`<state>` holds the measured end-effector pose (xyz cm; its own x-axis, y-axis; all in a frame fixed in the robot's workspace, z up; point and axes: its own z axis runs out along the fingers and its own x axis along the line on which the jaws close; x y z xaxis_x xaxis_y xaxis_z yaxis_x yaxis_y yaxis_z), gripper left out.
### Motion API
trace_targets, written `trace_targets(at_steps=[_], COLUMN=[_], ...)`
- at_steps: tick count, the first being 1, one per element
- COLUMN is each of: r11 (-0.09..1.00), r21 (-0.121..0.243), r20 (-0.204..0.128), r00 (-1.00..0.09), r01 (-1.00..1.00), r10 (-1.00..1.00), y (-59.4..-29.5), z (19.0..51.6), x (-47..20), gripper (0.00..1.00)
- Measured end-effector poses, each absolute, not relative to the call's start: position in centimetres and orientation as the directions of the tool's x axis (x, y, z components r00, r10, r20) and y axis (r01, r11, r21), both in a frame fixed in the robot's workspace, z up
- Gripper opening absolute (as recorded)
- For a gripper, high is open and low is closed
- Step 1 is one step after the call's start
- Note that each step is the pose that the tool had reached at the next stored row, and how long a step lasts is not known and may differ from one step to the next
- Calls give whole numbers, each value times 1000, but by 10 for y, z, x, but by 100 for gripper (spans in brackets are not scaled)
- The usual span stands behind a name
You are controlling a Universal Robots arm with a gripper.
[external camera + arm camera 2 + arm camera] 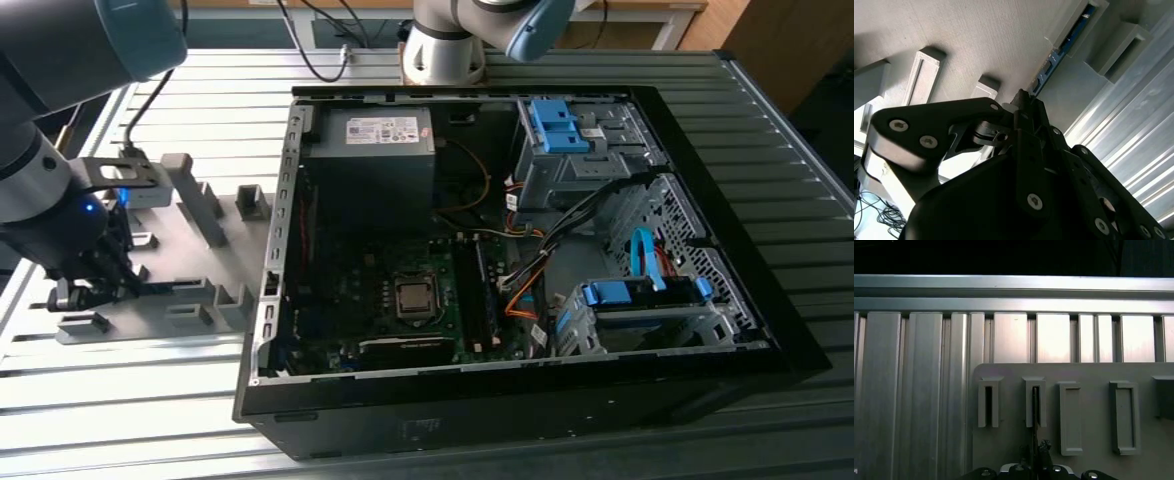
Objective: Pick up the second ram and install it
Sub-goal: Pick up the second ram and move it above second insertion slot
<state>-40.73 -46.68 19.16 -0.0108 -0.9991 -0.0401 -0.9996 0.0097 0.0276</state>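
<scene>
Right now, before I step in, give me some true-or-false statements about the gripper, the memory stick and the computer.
1. The gripper is inside the computer case. False: it is at the gray holder, beside the case on the exterior view's left.
2. The memory stick sits in a slot of the gray holder. True.
3. The computer case lies open. True.
4. The gripper hangs open, apart from the stick. False: it is shut on the stick's end.
</scene>
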Motion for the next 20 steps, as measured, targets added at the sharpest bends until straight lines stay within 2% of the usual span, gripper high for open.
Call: trace_targets(at_steps=[8, 10, 20], r11=[10, 10, 10], r21=[28, 28, 28], r20=[-40, -40, -40], r00=[-11, -11, -11], r01=[-1000, -1000, -1000], r10=[-999, -999, -999], y=[-467, -467, -467], z=[191, 191, 191], x=[-406, -406, -406], gripper=[20, 14, 14])
